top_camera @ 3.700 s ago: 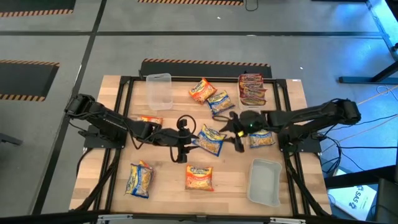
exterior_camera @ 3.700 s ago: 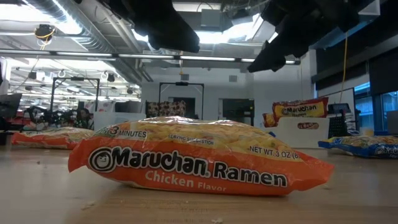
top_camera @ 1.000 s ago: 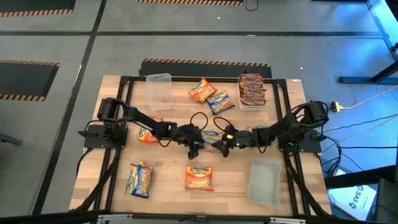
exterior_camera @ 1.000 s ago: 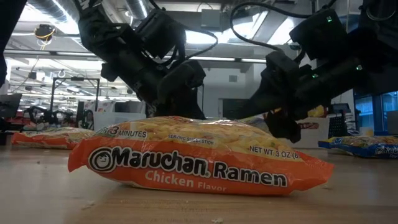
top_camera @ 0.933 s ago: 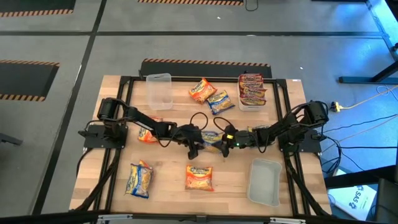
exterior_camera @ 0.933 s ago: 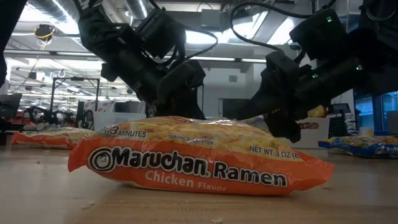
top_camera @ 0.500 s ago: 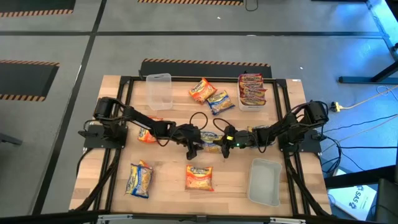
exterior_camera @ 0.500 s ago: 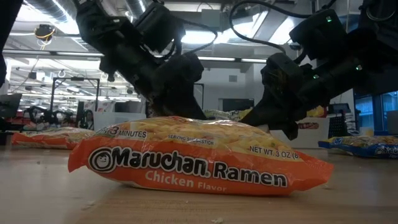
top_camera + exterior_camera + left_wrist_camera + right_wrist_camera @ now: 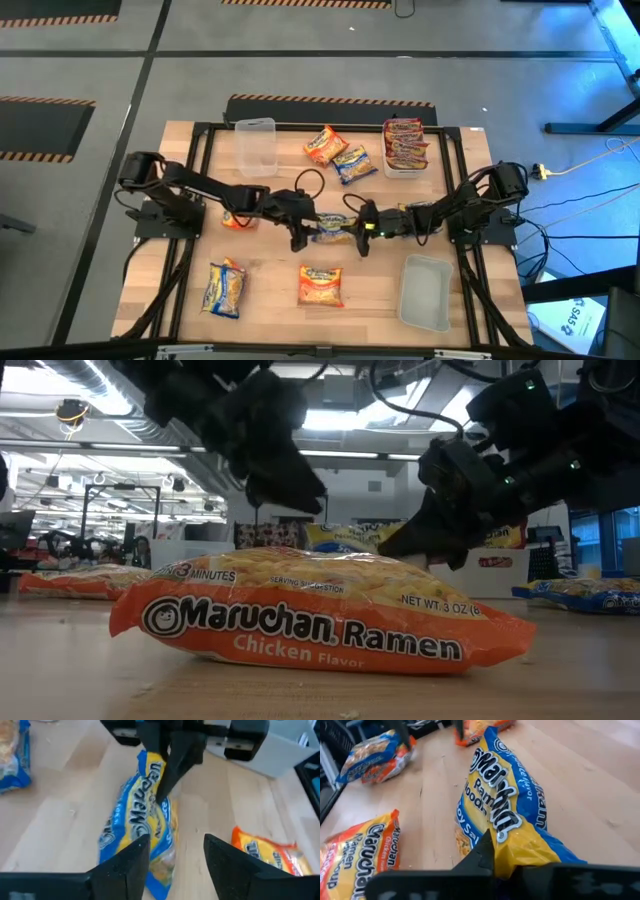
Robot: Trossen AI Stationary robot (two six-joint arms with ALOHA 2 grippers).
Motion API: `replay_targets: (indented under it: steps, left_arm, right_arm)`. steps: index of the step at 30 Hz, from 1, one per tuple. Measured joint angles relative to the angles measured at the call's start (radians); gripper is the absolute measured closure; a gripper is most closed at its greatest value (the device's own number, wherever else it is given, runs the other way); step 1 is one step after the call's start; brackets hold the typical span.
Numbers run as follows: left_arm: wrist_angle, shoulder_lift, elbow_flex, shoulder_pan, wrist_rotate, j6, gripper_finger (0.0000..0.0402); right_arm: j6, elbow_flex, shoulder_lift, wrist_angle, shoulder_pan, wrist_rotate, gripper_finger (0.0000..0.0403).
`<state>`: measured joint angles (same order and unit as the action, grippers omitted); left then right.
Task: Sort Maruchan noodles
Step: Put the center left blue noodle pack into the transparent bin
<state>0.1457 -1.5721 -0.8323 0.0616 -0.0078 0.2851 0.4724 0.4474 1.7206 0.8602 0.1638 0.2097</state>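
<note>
A blue-and-yellow noodle packet point(image 9: 330, 230) sits mid-table between my two grippers. My right gripper point(image 9: 361, 238) is shut on it. My left gripper point(image 9: 175, 847) hangs open just left of and above the packet, its fingers clear of it; the low view shows the left gripper point(image 9: 290, 485) raised. An orange chicken-flavour packet point(image 9: 320, 286) lies flat near the front edge, filling the low view point(image 9: 320, 615). Another packet point(image 9: 224, 288) lies front left. One more packet point(image 9: 238, 216) lies under my left arm. My right gripper pinches the blue packet's right-hand end point(image 9: 507, 852) between its two shut fingers point(image 9: 167, 780). It comes in from the table's right, slanting down. The packet stands tipped up on one long side, its lower side point(image 9: 157, 870) on the table.
Far side: an empty clear tub point(image 9: 255, 145), an orange packet point(image 9: 325, 145), a blue packet point(image 9: 352, 162) and a tub holding red packets point(image 9: 405, 145). Another clear tub point(image 9: 425, 292) stands front right. Bare wood lies between the front packets.
My left gripper has risen off the blue packet and drawn back a little toward the table's left edge. My right gripper has come down and shut while its wrist rolled, and the blue packet has tipped up on edge, showing behind the orange packet in the low view.
</note>
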Motion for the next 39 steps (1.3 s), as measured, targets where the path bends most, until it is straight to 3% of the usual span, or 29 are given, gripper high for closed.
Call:
replay_targets:
  steps: [10, 15, 26, 39]
  left_arm:
    - [0.027, 0.02, -0.028, -0.031, 0.081, 0.001, 0.0108]
    - [-0.042, 0.02, -0.037, -0.03, 0.086, 0.019, 0.0095]
    - [-0.139, 0.019, -0.036, -0.03, 0.105, 0.047, 0.0126]
    - [-0.19, 0.019, -0.036, -0.027, 0.121, 0.038, 0.0249]
  right_arm:
    - [-0.22, 0.119, 0.0, -0.072, 0.0, -0.046, 0.04]
    - [-0.302, 0.19, 0.0, -0.136, 0.0, -0.065, 0.04]
    - [-0.392, 0.317, -0.001, -0.29, 0.0, -0.098, 0.04]
    - [-0.388, 0.364, -0.001, -0.352, 0.0, -0.098, 0.0395]
